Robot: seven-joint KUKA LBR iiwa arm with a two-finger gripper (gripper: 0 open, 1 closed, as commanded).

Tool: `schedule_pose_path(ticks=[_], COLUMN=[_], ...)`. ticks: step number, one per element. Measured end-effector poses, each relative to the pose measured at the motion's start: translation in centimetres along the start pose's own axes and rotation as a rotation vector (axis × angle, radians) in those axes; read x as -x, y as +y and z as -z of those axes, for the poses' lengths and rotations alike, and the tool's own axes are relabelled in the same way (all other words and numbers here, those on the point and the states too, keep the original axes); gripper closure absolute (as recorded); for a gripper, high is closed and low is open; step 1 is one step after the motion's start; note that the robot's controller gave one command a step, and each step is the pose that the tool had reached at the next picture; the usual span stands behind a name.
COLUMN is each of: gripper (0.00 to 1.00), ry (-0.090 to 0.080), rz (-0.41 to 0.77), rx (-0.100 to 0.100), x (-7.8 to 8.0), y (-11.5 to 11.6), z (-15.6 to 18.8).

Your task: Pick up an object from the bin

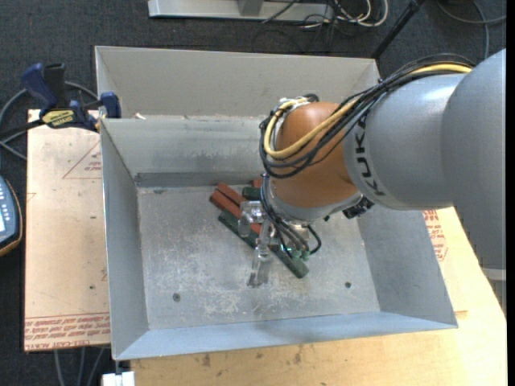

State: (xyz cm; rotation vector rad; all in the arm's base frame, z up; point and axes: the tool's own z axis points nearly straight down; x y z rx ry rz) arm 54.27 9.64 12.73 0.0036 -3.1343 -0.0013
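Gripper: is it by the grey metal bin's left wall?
No, the gripper is near the middle of the bin's floor, beside a dark green flat strip and a reddish-brown bar.

A grey metal bar (193,7) flat on the dark floor (48,22) (tangled cables (378,6) just beside its right end)

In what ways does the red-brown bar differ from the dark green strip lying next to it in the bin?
The red-brown bar is shorter, the dark green strip longer. The red-brown bar lies nearer the back wall; the dark green strip runs diagonally and is partly hidden by the gripper. Both lie flat on the bin floor, close together.
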Motion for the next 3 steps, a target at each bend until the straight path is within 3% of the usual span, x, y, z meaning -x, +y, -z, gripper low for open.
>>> schedule_pose_path(ticks=[1,2,3], gripper=[0.00,1.00,1.00], ry=[-0.015,-0.014,-0.020], rz=[-0.001,0.002,0.096], rx=[0.000,0.002,0.000], x=[8.2,8.1,8.6], y=[-3.7,-3.4,-3.6], z=[-5.5,-4.9,7.7])
